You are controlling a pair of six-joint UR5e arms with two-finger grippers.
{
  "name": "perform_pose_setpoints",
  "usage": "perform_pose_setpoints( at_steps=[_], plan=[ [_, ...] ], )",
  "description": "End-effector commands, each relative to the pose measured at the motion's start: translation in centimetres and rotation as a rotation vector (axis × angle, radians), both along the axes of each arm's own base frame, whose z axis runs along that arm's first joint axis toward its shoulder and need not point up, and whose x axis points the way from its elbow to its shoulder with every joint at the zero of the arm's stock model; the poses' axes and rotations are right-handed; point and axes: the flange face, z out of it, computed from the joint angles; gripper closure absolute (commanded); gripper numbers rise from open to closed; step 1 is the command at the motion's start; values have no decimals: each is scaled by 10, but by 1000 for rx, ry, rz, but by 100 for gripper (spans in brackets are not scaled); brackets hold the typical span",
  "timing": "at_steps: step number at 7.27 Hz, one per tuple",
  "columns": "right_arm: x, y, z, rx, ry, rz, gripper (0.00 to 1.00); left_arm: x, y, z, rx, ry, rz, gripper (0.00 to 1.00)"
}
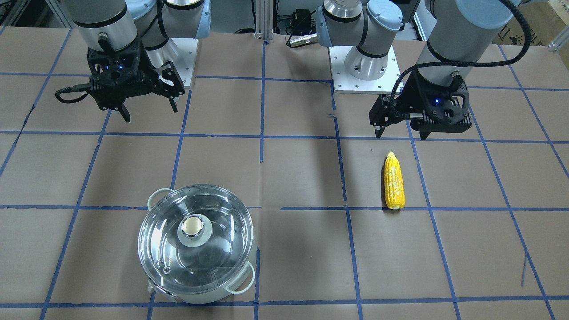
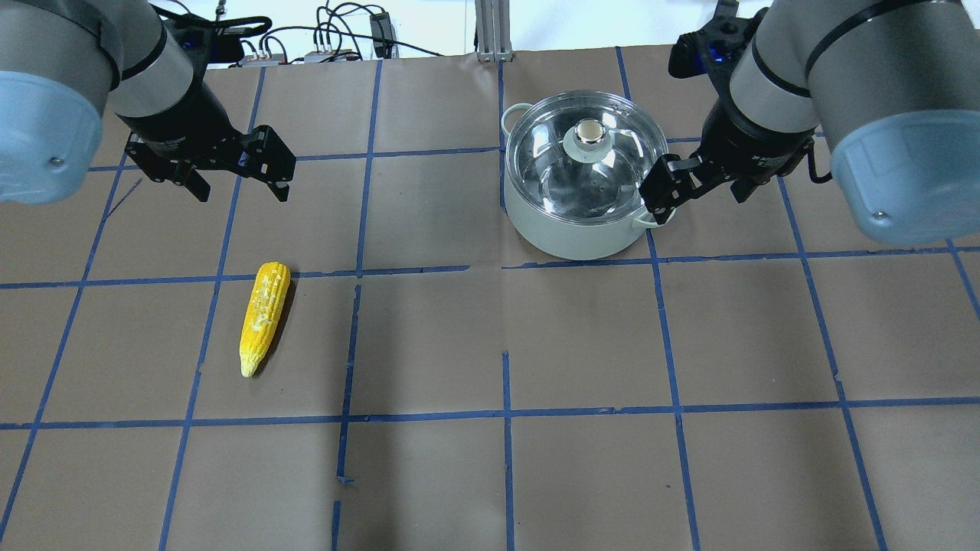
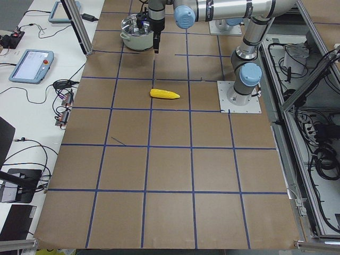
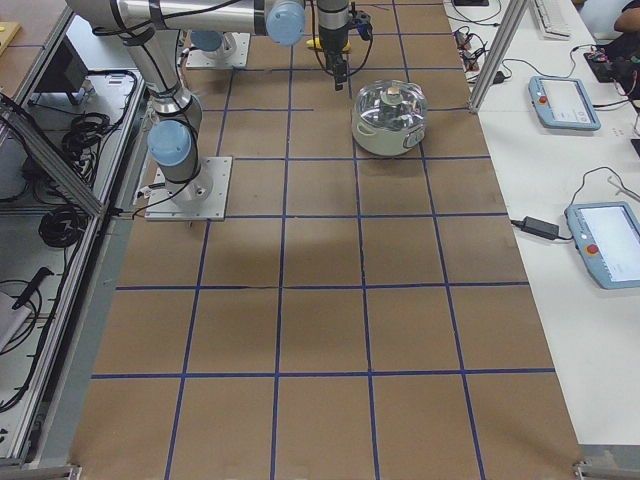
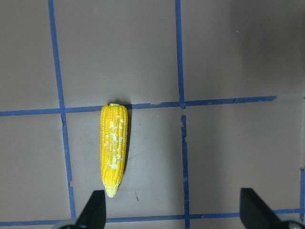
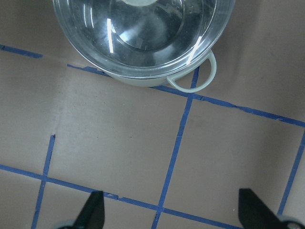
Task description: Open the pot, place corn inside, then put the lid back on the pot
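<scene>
STAGE: pre-grasp | right tool (image 2: 693,182) wide, empty, near lidded pot (image 2: 570,229) for lid (image 2: 586,164) removal | left tool (image 2: 237,170) wide, empty, above corn (image 2: 264,316) on worktop (image 2: 490,474)

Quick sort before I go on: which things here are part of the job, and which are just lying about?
Job:
- pot, closed
- lid, sitting on the pot
- corn, lying on the table
- left gripper, open, empty
- right gripper, open, empty

Lying about:
- two tablets on the side bench
- cables past the table's far edge
</scene>
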Motion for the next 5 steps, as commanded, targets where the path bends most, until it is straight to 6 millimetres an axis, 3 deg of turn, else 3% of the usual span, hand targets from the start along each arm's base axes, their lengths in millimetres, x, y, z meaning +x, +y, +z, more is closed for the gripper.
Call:
perform_pose_setpoints(
  at_steps=[1, 2, 4, 5],
  plan=[
    [16, -35, -16, -6, -54, -17, 0, 0, 2, 0, -1, -2, 4, 0],
    [33, -55, -13, -19, -55, 4, 0, -1, 6, 9, -19, -5, -4, 0],
    [72, -113, -19, -34, -48, 65, 0, -1, -21, -26, 12, -4, 33, 0],
    [95, -146, -35, -30, -39, 93, 0, -1, -23, -19, -7, 12, 40, 0]
  ],
)
